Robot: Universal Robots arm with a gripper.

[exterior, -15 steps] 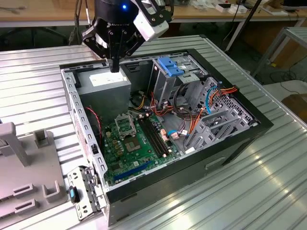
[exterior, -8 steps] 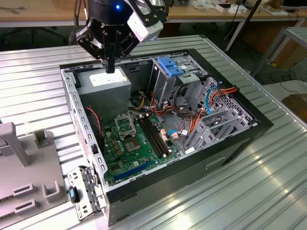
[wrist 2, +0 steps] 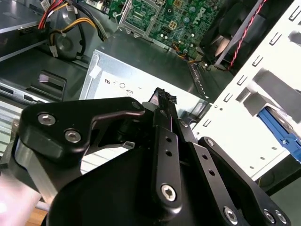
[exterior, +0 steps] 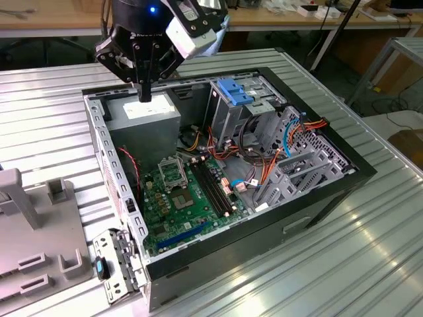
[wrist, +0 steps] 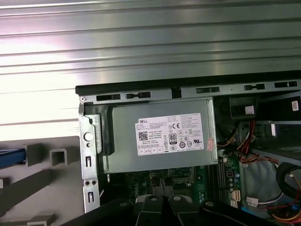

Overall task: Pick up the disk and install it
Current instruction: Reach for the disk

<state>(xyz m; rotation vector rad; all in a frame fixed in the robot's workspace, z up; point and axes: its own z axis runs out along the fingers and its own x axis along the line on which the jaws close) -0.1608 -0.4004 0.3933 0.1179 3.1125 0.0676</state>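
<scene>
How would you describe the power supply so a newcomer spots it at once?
Find the open computer case. In its corner under the gripper sits a grey metal box with a white label; the neighbouring drive cage carries a blue latch instead.

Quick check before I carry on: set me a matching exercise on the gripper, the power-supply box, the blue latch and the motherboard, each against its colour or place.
Things:
1. gripper
2. power-supply box
3. blue latch
4. motherboard

Places and colours:
A. green, flat on the floor of the case
B. on top of the metal drive cage
C. grey with a white label, in a corner of the case
D. black, hanging over the power-supply box

Pairs: 1-D, 2-C, 3-B, 4-A
</scene>
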